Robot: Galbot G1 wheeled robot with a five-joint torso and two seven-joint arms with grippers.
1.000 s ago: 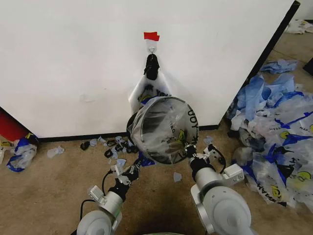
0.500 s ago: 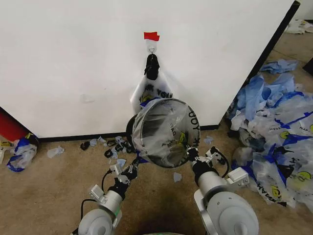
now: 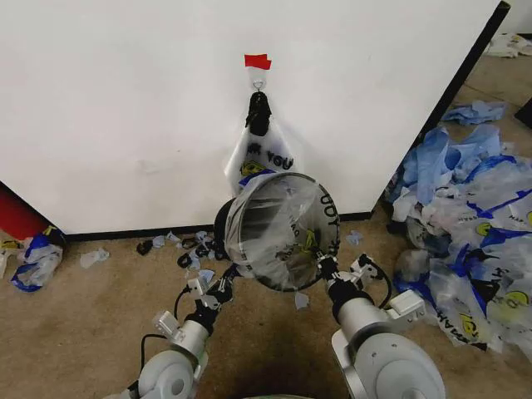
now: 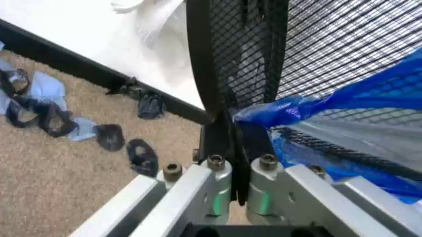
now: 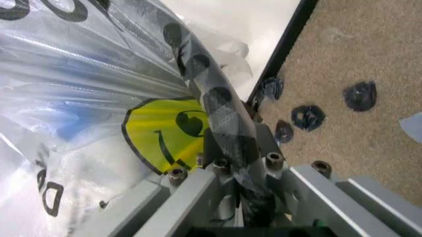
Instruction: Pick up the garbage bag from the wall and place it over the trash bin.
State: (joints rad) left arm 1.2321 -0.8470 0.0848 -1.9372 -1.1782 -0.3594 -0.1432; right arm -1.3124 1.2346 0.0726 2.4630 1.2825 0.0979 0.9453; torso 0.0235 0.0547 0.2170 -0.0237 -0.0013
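Observation:
The trash bin (image 3: 233,218), black wire mesh, is lifted off the floor and tipped so its mouth faces me. A see-through garbage bag (image 3: 283,237) with black letters and a yellow smiley lines it and wraps over the rim. My left gripper (image 3: 226,283) is shut on the bin's bottom edge, beside blue plastic (image 4: 329,103). On the opposite side my right gripper (image 3: 322,264) is shut on the rim and the bag (image 5: 99,74) folded over it. Another such bag (image 3: 264,154) hangs from the hook (image 3: 258,83) on the wall (image 3: 125,108), just behind the bin.
Red tape (image 3: 257,61) marks the hook. Black and blue scraps (image 3: 187,245) litter the floor along the baseboard (image 3: 125,231). A big heap of blue-and-white bags (image 3: 465,233) fills the right side. One crumpled bag (image 3: 33,262) lies far left.
Both arms have drawn the bin a little back from the wall and lower in view. More of the hanging bag shows above the rim.

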